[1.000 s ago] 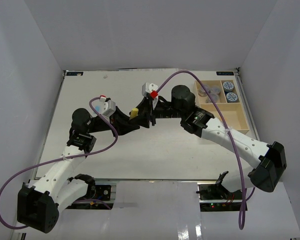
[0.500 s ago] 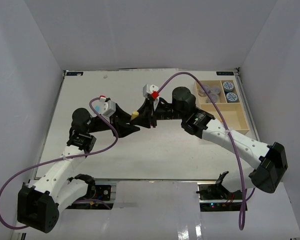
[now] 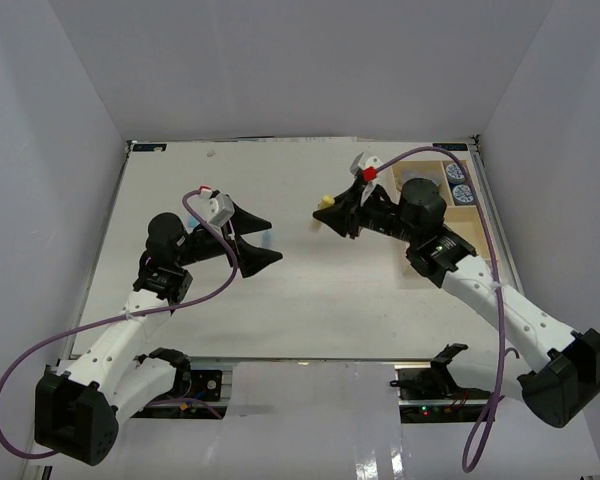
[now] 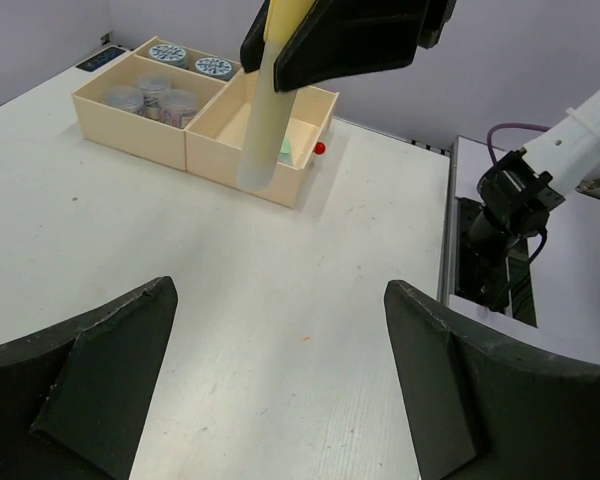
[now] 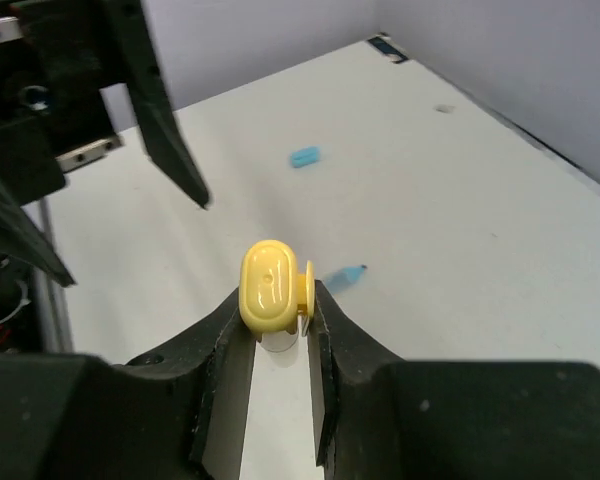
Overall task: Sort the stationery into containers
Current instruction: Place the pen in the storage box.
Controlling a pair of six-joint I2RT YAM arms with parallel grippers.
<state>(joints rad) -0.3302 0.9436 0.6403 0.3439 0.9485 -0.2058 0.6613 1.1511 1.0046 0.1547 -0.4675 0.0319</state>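
The yellow marker [image 5: 270, 295] sits clamped in my right pincer [image 3: 332, 212], held above the bench [image 3: 310, 300] with its long axis hanging down in the left wrist view. The wooden tray [image 4: 205, 125] lies to the right and farther back, so my right arm is the nearer one. My left pincer [image 3: 260, 240] stands apart, empty.

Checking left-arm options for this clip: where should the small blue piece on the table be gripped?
The blue piece lies flat and short on the bare table, apart from anything else. Come straight down and close the jaws across its narrow sides, at mid-length.
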